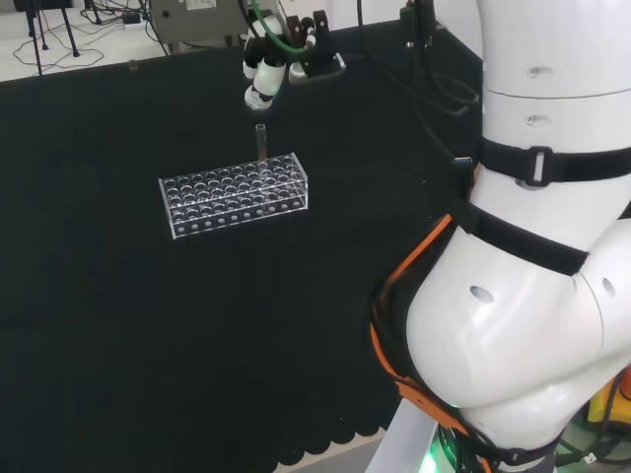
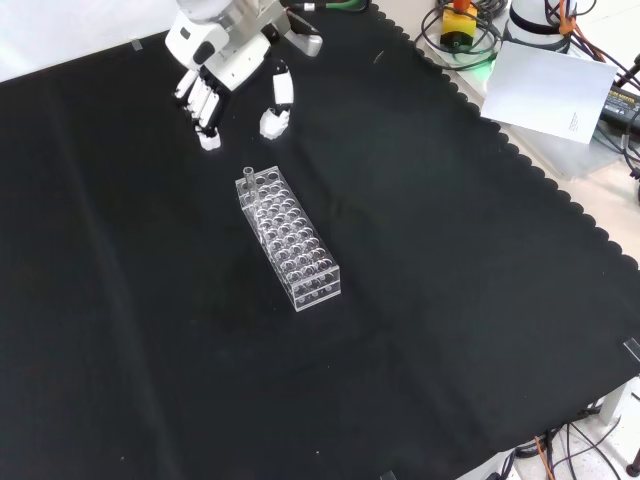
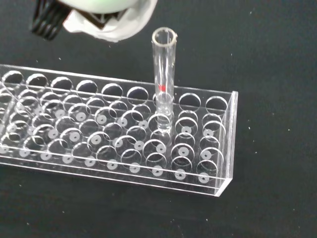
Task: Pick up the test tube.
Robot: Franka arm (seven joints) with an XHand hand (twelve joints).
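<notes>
A clear test tube (image 3: pixel 163 79) stands upright in a hole near one end of a clear plastic rack (image 3: pixel 114 134). In the head view the test tube (image 1: pixel 261 141) rises from the far edge of the rack (image 1: pixel 235 193), and the hand (image 1: pixel 264 74) hangs above and behind it, apart from it. In the front view the hand (image 2: pixel 215 75) hovers over the cloth beyond the rack (image 2: pixel 290 238), its fingers (image 2: pixel 203 110) straight and pointing down, thumb (image 2: pixel 278 103) spread aside. The tube (image 2: pixel 250 183) stands at the rack's far end. Nothing is in the hand.
The arm's white links (image 1: pixel 532 246) rise at the right of the head view. Cables and a white sheet (image 2: pixel 545 90) lie off the cloth's scalloped edge in the front view. Black cloth (image 2: pixel 450 300) spreads wide around the rack.
</notes>
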